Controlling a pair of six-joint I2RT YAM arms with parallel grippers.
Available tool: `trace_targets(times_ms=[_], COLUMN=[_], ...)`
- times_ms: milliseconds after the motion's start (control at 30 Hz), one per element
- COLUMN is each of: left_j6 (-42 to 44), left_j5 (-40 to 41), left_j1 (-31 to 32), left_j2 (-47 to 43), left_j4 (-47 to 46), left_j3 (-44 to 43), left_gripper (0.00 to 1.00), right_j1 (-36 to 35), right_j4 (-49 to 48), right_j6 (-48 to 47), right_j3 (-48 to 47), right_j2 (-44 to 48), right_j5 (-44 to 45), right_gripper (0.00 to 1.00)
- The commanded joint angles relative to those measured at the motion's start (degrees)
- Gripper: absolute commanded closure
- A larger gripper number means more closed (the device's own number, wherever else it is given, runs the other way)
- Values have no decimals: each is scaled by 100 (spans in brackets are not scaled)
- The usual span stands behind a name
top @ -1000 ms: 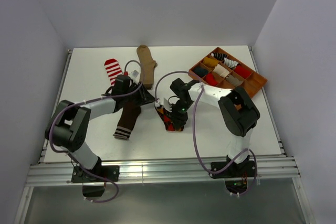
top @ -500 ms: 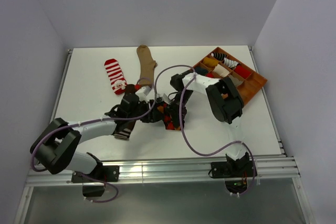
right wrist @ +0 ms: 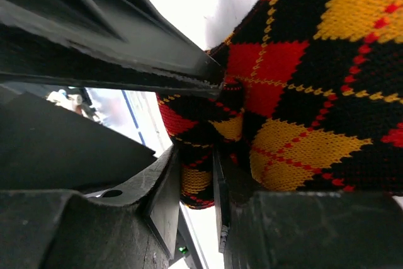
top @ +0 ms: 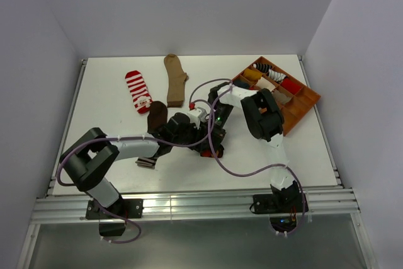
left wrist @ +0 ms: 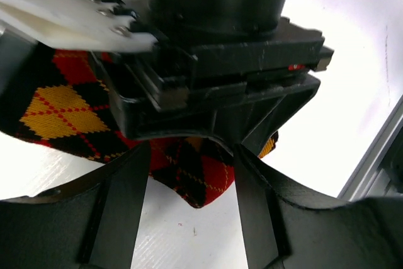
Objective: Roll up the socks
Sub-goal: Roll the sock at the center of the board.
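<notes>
The argyle sock is bunched on the tabletop, down and to the left of the tray as seen from above. A fold of it is clenched in the right end effector. The left end effector is released, its jaws apart around the sock's corner, close against the right one. The dark brown sock, the tan sock and the red-and-white striped sock are laid flat, further left of the tray.
</notes>
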State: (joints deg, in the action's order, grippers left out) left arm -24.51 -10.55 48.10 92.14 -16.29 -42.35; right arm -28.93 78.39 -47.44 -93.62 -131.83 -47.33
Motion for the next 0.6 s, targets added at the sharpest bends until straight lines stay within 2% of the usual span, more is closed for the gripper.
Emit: trace_targets(times_ms=[0, 233, 567], left_j6=[386, 377, 280], left_j5=[-26, -492, -967], left_j1=[51, 60, 60], left_j2=[102, 331, 630], left_j4=[-136, -400, -533], left_j3=[-107, -2, 130], left_gripper=[39, 38, 39], right_j1=[89, 168, 247], right_j4=[-149, 88, -61], right_j6=[-195, -151, 121], right_j3=[-103, -384, -411], right_j2=[-317, -545, -660], right_j5=[559, 365, 426], right_gripper=[71, 71, 71])
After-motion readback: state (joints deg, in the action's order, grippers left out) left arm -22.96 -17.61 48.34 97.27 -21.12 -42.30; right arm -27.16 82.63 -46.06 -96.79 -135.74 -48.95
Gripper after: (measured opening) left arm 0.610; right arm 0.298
